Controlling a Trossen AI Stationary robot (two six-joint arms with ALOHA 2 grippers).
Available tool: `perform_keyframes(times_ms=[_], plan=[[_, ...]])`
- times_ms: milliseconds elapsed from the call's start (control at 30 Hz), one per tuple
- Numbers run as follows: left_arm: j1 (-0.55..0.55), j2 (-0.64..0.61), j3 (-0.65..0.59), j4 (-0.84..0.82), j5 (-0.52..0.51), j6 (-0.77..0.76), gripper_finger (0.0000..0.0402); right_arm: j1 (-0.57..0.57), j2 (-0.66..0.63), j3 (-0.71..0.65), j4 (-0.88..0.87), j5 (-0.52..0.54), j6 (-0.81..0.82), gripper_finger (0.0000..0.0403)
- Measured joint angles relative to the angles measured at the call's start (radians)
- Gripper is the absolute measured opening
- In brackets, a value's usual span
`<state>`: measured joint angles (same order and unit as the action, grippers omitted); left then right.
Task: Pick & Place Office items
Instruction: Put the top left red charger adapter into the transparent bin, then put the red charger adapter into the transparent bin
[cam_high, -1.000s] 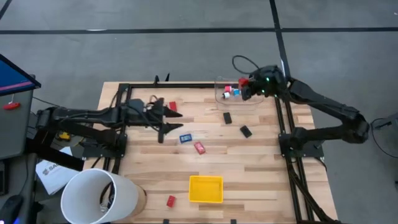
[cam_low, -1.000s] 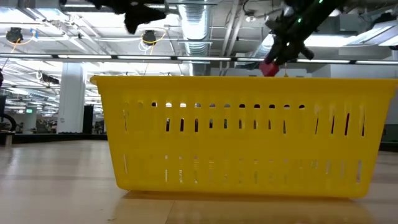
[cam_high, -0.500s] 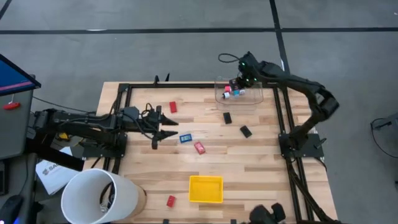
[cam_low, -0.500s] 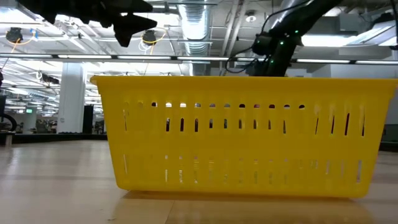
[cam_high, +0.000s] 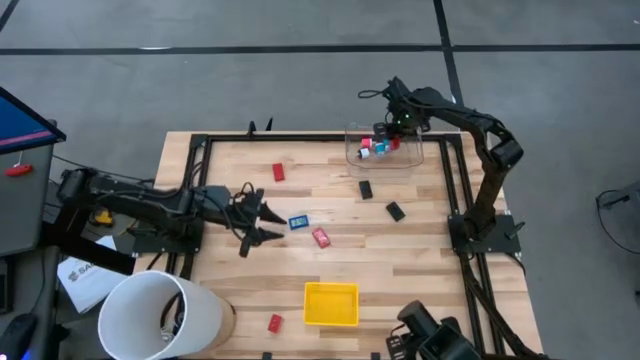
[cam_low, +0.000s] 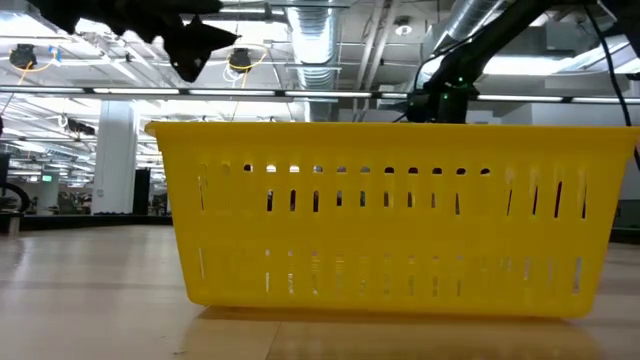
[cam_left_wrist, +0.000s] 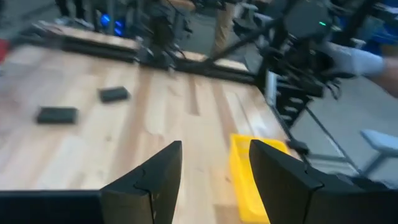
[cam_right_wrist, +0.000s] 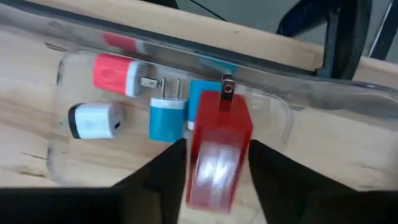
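Observation:
My right gripper (cam_high: 393, 124) hangs over the clear box (cam_high: 385, 150) at the table's far edge, shut on a red office item (cam_right_wrist: 217, 158). Pink, white and blue items (cam_right_wrist: 168, 118) lie in the box below it. My left gripper (cam_high: 257, 223) hovers open left of the table's middle, beside a blue-and-white item (cam_high: 298, 221) and a red one (cam_high: 321, 237). Flat on the wood lie another red piece (cam_high: 279, 172), two black pieces (cam_high: 366, 188) (cam_high: 396, 211) and a red piece (cam_high: 274, 322). The left wrist view shows open fingers (cam_left_wrist: 214, 168) above bare wood. My right gripper pinches the red office item between its two fingers, one on each long side (cam_right_wrist: 194, 163). The fingers come from above, pointing down. The item is lifted clear above the box's floor, its metal-tipped end (cam_right_wrist: 227, 87) pointing away from the wrist.
The yellow tray (cam_high: 331, 304) sits near the table's near edge and fills the low view (cam_low: 390, 215). A white bucket (cam_high: 165, 315) stands off the near left corner. Black frame rails (cam_high: 455, 190) run along the table's sides.
My right gripper has swung from the box's right side to above the box and dropped lower, carrying the red item; the arm's elbow has folded in. My left gripper has drifted toward the table's near edge, still open.

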<state>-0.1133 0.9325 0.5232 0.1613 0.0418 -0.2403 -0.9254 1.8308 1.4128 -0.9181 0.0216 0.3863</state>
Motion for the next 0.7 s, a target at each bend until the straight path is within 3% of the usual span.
perform_keyframes(times_ms=[133, 300, 400, 700], plan=[[-0.069, 0.027, 0.000, -0.085, -0.001, -0.062, 0.0184, 0.004, -0.012, 0.000, 0.024, -0.005, -0.025, 0.0205], [-0.113, 0.152, 0.000, -0.156, 0.038, -0.162, 0.0184, 0.008, -0.088, 0.000, 0.083, -0.035, -0.043, 0.0215], [-0.144, 0.249, 0.000, -0.127, 0.118, -0.160, 0.0188, 0.012, -0.155, 0.000, 0.107, -0.058, -0.046, 0.0214], [-0.220, 0.442, 0.001, 0.027, 0.231, -0.212, 0.0234, 0.078, -0.372, 0.000, 0.122, -0.134, -0.057, 0.0214]])
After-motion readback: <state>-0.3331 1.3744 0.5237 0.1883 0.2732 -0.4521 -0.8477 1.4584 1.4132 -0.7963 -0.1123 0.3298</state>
